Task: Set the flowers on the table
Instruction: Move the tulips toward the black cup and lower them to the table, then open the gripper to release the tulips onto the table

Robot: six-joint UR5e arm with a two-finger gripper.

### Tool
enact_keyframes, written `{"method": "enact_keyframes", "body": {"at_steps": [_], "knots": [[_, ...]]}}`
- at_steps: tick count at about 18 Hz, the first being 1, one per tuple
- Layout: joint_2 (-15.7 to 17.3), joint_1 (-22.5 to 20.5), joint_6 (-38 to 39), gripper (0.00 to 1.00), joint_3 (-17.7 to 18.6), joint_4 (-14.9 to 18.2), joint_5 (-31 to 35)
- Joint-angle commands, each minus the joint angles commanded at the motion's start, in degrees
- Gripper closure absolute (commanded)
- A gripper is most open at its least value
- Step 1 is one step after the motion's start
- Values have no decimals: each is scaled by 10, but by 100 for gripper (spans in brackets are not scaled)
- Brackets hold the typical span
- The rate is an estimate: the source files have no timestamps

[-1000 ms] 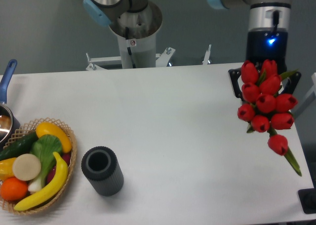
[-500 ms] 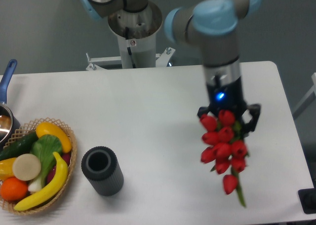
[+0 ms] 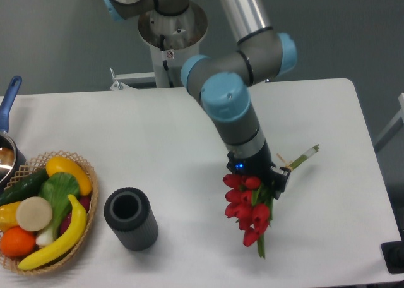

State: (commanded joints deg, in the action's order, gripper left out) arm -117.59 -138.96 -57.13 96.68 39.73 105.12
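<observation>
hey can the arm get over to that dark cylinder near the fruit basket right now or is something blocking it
Probably not straight away. The path looks free: bare table lies between the pincer and the dark cylinder, which stands apart from the basket. But the pincer appears to be holding the flowers, so it would need to set them down first.

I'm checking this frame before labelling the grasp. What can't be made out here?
- Gripper: its fingers are hidden behind the flowers and the wrist, so open or shut cannot be told.
- Whether the flowers touch the table: one camera view, no way to judge height.
- Pot: cut off by the left edge.
- Black object: cut off at the right edge.
</observation>
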Motion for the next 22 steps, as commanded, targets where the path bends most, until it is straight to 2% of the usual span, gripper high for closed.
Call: {"method": "enact_keyframes", "body": {"at_steps": [5,6,7,8,12,14,19,20,22], "knots": [[-25,4,0,47,7,-2,-4],[-24,4,-1,40,6,-2,-6],[-25,4,-2,16,6,-2,-6],[-26,4,-3,1,7,-3,-5],[-19,3,-3,0,12,-3,-6],[5,-3,-35,0,16,-3,-19],[54,-45,-44,0,-7,7,-101],[56,-54,-60,0,-15,16,-113],[85,-90,-119,0,-38,85,-150]]}}
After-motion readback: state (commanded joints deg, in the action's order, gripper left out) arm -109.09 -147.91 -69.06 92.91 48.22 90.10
